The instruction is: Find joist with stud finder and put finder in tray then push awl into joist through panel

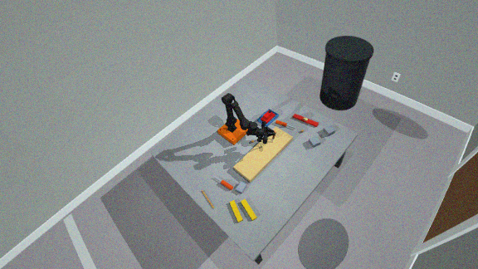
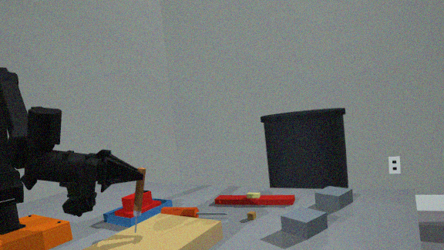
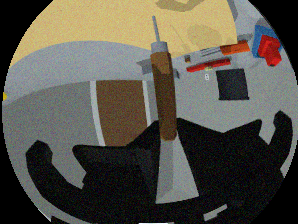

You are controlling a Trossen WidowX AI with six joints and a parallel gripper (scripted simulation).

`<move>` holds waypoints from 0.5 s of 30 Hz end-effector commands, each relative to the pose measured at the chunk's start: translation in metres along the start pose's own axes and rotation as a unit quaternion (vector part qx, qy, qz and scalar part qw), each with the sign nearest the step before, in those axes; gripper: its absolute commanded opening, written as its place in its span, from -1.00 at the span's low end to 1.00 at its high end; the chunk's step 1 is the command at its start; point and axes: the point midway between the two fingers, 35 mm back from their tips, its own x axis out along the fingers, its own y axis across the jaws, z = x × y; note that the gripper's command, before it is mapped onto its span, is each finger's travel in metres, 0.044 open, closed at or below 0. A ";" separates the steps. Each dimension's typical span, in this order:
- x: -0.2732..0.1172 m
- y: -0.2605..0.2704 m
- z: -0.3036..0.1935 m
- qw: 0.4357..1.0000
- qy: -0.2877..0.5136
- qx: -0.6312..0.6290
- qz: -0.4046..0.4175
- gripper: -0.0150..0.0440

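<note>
In the exterior view, the panel (image 1: 264, 155) (image 2: 166, 231) (image 3: 100, 22) lies nearest, pale and flat on the desk (image 1: 290, 183) (image 2: 366, 231). Above it the jaws (image 1: 273, 134) (image 2: 142, 175) are clamped on the brown handle of the awl (image 2: 139, 190) (image 3: 164, 95), its metal tip pointing down, nearly upright; whether it touches the wood I cannot tell. Beyond, the red stud finder (image 1: 268, 116) (image 2: 133, 200) (image 3: 270, 49) sits in the blue tray (image 1: 260, 120) (image 2: 121, 221) (image 3: 259, 42), near an orange-handled screwdriver (image 1: 281, 124) (image 2: 179, 211) (image 3: 235, 48). Farther back lies a red level (image 1: 299, 119) (image 2: 235, 200) (image 3: 197, 66); behind everything stands a black bin (image 1: 344, 79) (image 2: 307, 150) (image 3: 233, 85).
</note>
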 end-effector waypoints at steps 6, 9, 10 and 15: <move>0.001 -0.001 0.009 1.000 -0.001 0.003 -0.001 -0.49; 0.003 -0.001 0.013 1.000 -0.001 0.003 -0.001 -0.49; 0.003 -0.001 0.015 1.000 -0.001 0.003 -0.001 -0.49; 0.005 -0.001 0.023 1.000 -0.001 0.003 -0.001 -0.49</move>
